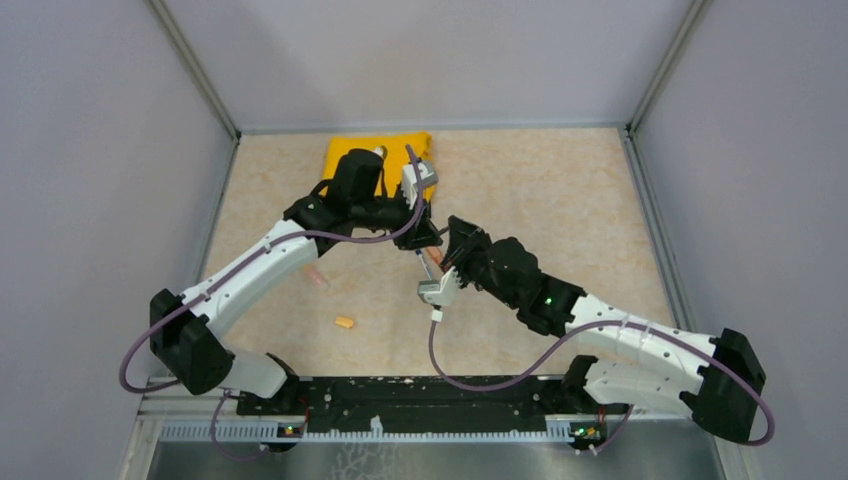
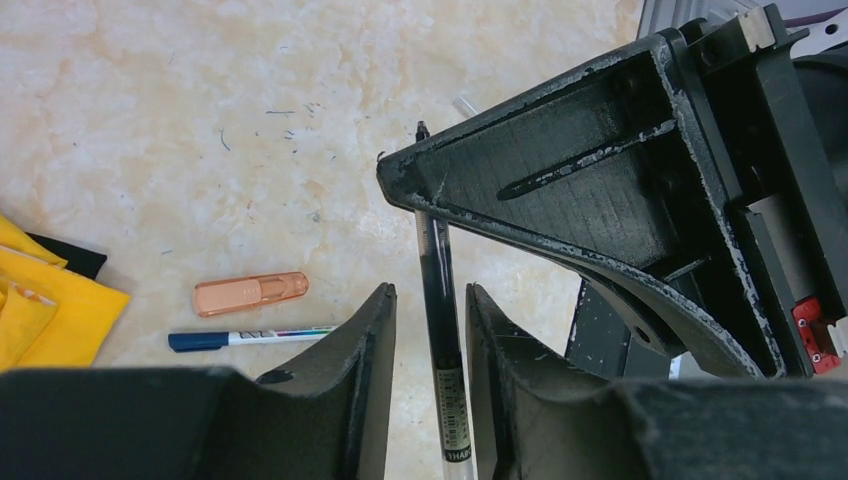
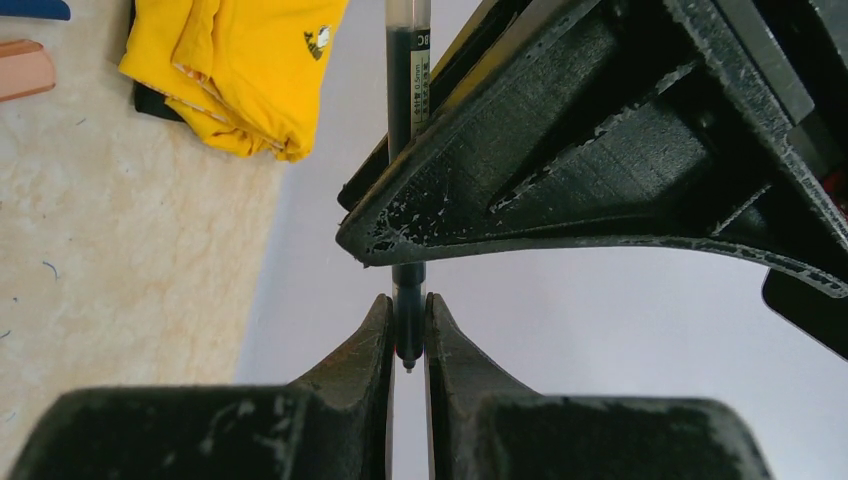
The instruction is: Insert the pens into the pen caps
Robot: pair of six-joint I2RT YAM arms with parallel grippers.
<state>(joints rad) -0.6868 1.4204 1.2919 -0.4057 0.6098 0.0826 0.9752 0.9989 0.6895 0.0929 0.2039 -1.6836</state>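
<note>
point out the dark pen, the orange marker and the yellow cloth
dark pen (image 2: 441, 300), left wrist view, middle of its barrel
orange marker (image 2: 250, 294), left wrist view, middle of its body
yellow cloth (image 3: 235, 70), right wrist view, folded middle

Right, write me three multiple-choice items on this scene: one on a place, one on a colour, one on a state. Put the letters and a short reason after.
1. The orange marker lies
A. on the table beside the white pen
B. on top of the folded cloth
C. propped upright against the wall

2. The folded cloth is
A. green
B. red
C. yellow

3. The right tool is
A. open and empty
B. shut on the dark pen near its tip
C. shut on the cloth

Answers:
1 A: the left wrist view shows the marker flat on the table, alongside the white pen.
2 C: both wrist views show yellow fabric.
3 B: the right wrist view shows both fingers pressed against the pen's tip end.
</note>
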